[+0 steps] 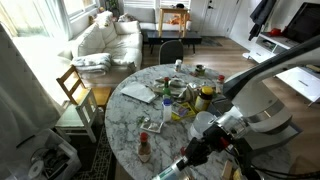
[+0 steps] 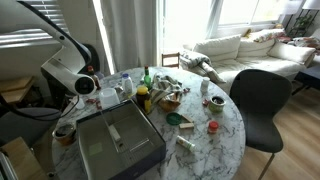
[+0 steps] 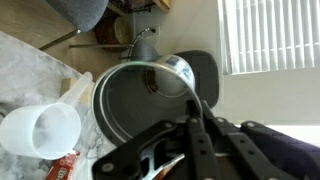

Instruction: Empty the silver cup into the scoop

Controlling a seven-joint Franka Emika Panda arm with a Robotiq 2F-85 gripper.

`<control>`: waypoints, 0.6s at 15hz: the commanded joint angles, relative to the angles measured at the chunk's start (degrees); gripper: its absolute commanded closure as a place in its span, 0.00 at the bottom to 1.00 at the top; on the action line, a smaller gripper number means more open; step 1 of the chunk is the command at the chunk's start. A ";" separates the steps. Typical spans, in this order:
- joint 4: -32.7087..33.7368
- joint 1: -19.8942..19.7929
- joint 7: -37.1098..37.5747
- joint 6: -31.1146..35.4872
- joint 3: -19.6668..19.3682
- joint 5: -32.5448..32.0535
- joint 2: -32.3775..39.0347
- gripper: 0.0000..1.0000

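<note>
Pincer: one (image 3: pixel 196 125), dark, rising from the bottom centre of the wrist view; its fingers are clamped on the near rim of the silver cup. In an exterior view it sits at lower centre (image 1: pixel 196 150).
Silver cup: one (image 3: pixel 140 110), filling the middle of the wrist view, tipped so its dark inside and pale rim face the camera; at the bottom edge of the first exterior view, can't be made out in the second.
White mug: one (image 3: pixel 40 135), lower left of the wrist view, just beside the cup, its mouth facing the camera.
Counter: one round marble top, cluttered with small things, seen in both exterior views (image 1: pixel 125 125) (image 2: pixel 225 140).
Chairs: one wooden chair (image 1: pixel 75 90) at centre left, one dark chair (image 2: pixel 262 105) at right.
Sofa: one (image 1: pixel 105 40), pale, upper left.
</note>
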 commanded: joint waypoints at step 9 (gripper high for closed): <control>-3.22 -2.35 -11.95 -10.19 -2.81 3.40 2.35 0.99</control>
